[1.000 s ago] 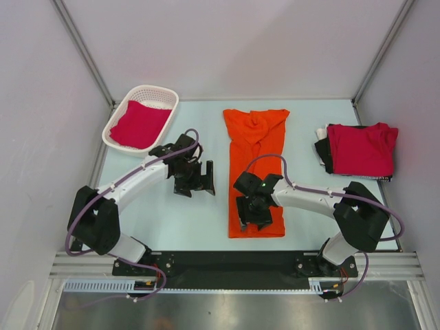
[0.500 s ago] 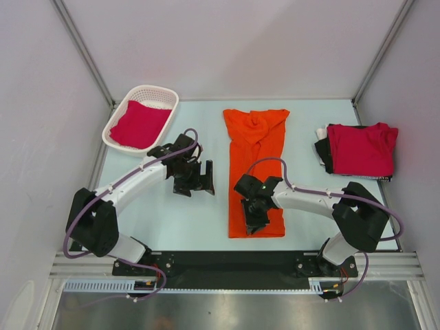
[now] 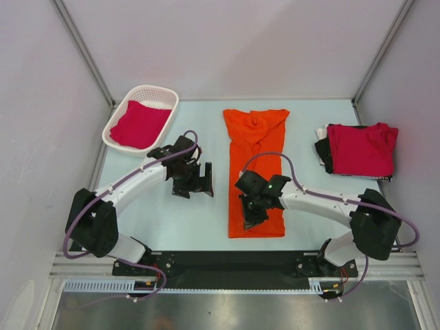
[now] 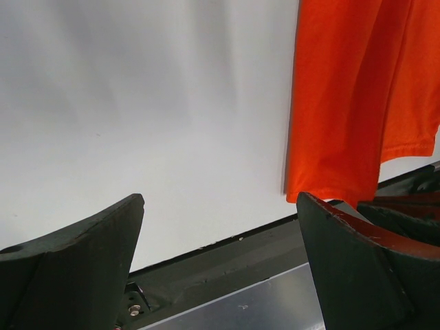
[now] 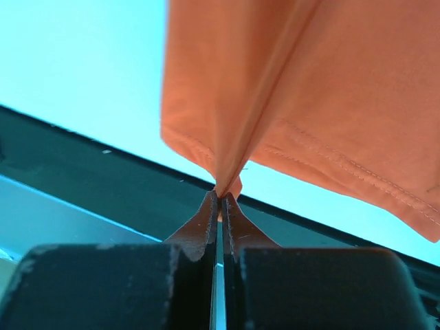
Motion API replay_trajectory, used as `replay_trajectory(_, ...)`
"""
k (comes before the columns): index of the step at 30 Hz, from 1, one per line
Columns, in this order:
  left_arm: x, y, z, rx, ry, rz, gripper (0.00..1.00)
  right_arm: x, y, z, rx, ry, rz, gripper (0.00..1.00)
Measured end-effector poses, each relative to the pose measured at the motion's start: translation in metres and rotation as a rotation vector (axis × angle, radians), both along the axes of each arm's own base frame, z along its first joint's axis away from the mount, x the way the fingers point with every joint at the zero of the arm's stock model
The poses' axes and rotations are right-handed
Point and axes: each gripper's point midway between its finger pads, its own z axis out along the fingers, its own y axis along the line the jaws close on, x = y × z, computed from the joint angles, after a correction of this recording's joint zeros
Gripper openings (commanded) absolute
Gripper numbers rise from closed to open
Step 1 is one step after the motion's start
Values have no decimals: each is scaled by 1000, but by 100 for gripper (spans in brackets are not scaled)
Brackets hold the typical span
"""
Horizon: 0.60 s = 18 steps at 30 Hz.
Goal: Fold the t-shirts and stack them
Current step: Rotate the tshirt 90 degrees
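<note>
The orange t-shirt (image 3: 258, 148) lies as a long folded strip down the middle of the table. My right gripper (image 3: 248, 218) sits over its near left part, shut on a pinch of the hem (image 5: 221, 184); the cloth rises from the jaws in a taut fold. The orange t-shirt (image 5: 330, 103) fills the upper right of the right wrist view. My left gripper (image 3: 200, 180) hovers left of the shirt, open and empty, and the shirt's edge (image 4: 357, 96) shows beside its right finger (image 4: 357, 275). One red t-shirt (image 3: 139, 124) lies in the basket; another, folded (image 3: 361, 149), rests at the right.
The white lattice basket (image 3: 157, 90) stands at the back left. The folded red shirt lies on dark and white cloth (image 3: 322, 150) near the right wall. A black rail (image 3: 227, 261) runs along the table's near edge, just below the orange hem.
My right gripper has shut on the orange shirt's near hem, and its arm has swung slightly rightward. The left arm has barely moved.
</note>
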Motion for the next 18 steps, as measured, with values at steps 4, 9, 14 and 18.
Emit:
replay_trajectory(4,0,0,0,0,0,0,98,6,1,18,40,-62,-5,0)
replay_trajectory(9,0,0,0,-1,0,-1,98,8,-12,19,17,-78,-52,0)
replay_trajectory(14,0,0,0,-2,0,-8,97,-3,-39,-8,-85,-15,-95,0)
replay_trajectory(18,0,0,-1,0,-1,-14,98,-10,-50,-26,-171,31,-104,0)
